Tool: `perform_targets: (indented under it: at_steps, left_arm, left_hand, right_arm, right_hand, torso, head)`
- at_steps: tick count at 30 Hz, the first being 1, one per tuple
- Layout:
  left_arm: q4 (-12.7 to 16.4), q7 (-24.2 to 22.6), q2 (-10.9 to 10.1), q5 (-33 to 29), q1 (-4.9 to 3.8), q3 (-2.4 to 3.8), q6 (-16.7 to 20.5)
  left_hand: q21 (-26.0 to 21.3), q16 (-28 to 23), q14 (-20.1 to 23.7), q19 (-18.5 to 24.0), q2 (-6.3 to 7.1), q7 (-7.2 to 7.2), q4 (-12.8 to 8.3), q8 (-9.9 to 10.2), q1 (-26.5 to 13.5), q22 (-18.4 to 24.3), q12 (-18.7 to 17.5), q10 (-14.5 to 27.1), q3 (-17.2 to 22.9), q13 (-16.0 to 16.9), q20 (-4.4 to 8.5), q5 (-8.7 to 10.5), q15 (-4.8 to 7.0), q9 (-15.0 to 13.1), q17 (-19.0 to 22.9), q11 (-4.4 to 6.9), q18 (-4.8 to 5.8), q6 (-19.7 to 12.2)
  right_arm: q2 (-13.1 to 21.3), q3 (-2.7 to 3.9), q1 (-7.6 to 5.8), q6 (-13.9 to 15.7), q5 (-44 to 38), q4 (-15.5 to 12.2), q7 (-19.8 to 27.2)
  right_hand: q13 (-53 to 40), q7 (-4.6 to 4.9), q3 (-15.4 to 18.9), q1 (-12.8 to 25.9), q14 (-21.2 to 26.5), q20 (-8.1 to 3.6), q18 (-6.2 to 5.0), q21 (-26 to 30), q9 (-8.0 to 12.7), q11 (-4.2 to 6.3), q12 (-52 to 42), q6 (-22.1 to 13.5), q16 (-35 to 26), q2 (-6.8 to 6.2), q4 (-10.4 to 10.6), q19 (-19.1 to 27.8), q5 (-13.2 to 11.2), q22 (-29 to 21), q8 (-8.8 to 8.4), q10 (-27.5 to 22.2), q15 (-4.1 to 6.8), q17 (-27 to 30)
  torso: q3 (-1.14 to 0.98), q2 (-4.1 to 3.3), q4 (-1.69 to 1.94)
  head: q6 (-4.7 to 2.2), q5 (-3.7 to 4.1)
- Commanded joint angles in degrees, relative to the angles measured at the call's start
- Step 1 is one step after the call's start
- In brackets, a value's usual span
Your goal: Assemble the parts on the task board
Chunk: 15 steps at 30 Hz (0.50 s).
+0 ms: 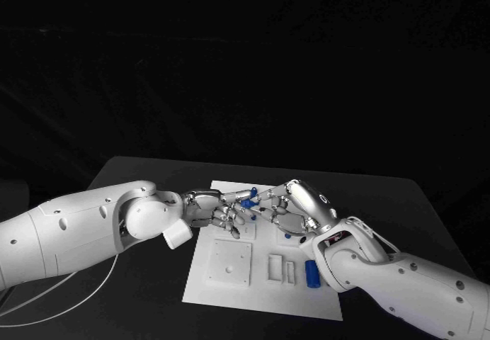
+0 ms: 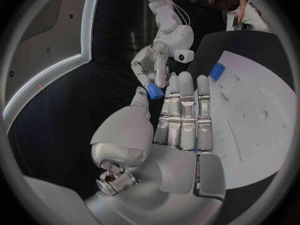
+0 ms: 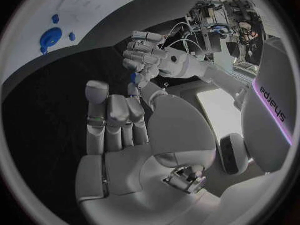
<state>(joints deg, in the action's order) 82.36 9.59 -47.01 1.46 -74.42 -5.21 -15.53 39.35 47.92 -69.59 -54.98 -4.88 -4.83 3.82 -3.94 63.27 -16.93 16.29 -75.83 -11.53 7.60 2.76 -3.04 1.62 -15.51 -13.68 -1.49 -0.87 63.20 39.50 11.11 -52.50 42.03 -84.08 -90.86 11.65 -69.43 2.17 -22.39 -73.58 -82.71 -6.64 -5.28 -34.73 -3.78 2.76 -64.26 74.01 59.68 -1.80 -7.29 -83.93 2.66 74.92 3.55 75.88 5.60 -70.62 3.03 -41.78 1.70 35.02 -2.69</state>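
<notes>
Blue part (image 2: 155, 91) is up off the white board (image 1: 230, 287), pinched between both hands, left hand (image 1: 209, 210) and right hand (image 1: 291, 209) meeting fingertip to fingertip; another blue part (image 1: 311, 273) lies loose, so plenty left

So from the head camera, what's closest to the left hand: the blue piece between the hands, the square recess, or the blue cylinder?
1. blue piece, beside the left hand.
2. square recess, board near left.
3. blue cylinder, near right.
</notes>
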Motion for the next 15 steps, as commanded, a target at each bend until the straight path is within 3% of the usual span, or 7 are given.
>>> perform_targets:
  at_steps: [1, 8, 9, 15]
  left_arm:
    - [0.1, -1.6, 0.1, -1.3, -0.01, 0.03, 1.5]
    - [0.1, -1.7, 0.1, -1.5, -0.01, 0.03, 2.6]
    - [0.1, -1.7, 0.1, -1.6, -0.01, 0.03, 2.7]
    - [0.1, -1.7, 0.1, -1.6, -0.01, 0.02, 2.8]
  left_hand:
    - [-0.9, -0.4, 0.1, -0.3, 0.98, -0.23, 1.2, 0.0, 0.0, 0.3, -0.3, 0.4, 0.3, -0.5, -0.32, 0.26, -0.38, 1.8, 0.2, -0.12, 0.87, -0.5]
    - [-1.6, -0.4, 0.5, -0.4, 2.90, -1.55, 2.7, -0.1, -0.7, 0.6, -1.3, 2.8, -0.8, -1.4, -0.76, 0.28, -0.94, 4.9, 0.2, -1.15, 0.71, -4.6]
    - [-1.8, -0.3, 0.6, -0.6, 2.77, -1.58, 3.3, -0.9, -0.2, 0.7, -1.0, 3.0, -1.6, -1.6, -0.95, 0.27, -1.00, 6.6, 0.2, -1.19, 0.47, -4.8]
    - [-2.1, -0.3, 0.7, -0.6, 3.25, -1.91, 3.7, -0.3, 0.0, 0.8, -1.1, 3.8, -1.6, -1.9, -0.99, 0.26, -1.17, 8.0, 0.2, -1.44, 0.55, -5.3]
  right_arm:
    - [0.0, -0.02, 0.03, -1.7, 0.7, -0.2, -0.1]
    - [0.1, -0.03, 0.06, -1.7, 1.6, -0.4, -0.1]
    - [0.1, -0.03, 0.07, -1.7, 1.8, -0.5, -0.2]
    - [0.2, -0.03, 0.10, -2.3, 3.6, -0.5, -0.4]
  right_hand:
    - [-0.1, -0.06, -0.1, 0.6, -0.4, -0.35, 0.91, -0.3, -0.1, -0.14, -0.3, 0.2, -0.1, 0.16, -0.3, -3.0, 0.1, 1.7, 0.17, 0.4, 0.08, -0.1]
    - [-0.1, -0.04, -0.2, 0.7, -0.4, -0.32, 0.87, -0.3, -0.1, -0.15, -0.3, 0.2, -0.1, 0.21, -0.4, -3.0, 0.1, 1.6, 0.16, 0.4, 0.06, -0.1]
    - [-0.1, -0.04, -0.2, 0.7, -0.4, -0.32, 0.87, -0.3, -0.1, -0.15, -0.3, 0.2, -0.1, 0.21, -0.4, -3.0, 0.1, 1.6, 0.16, 0.4, 0.06, -0.1]
    - [-0.3, -0.04, -0.3, 1.0, -0.5, -0.30, 0.78, -0.3, -0.1, -0.18, -0.4, 0.2, 0.0, 0.31, -0.8, -3.0, 0.2, 1.6, 0.18, 0.4, 0.06, -0.2]
  torso:
    - [-0.04, 0.01, 0.00]
    - [-0.05, 0.00, -0.02]
    - [-0.05, -0.01, -0.02]
    - [-0.03, 0.00, -0.02]
  head:
    - [-0.09, -0.04]
    - [-0.07, -0.02]
    - [-0.07, -0.02]
    - [-0.02, 0.00]
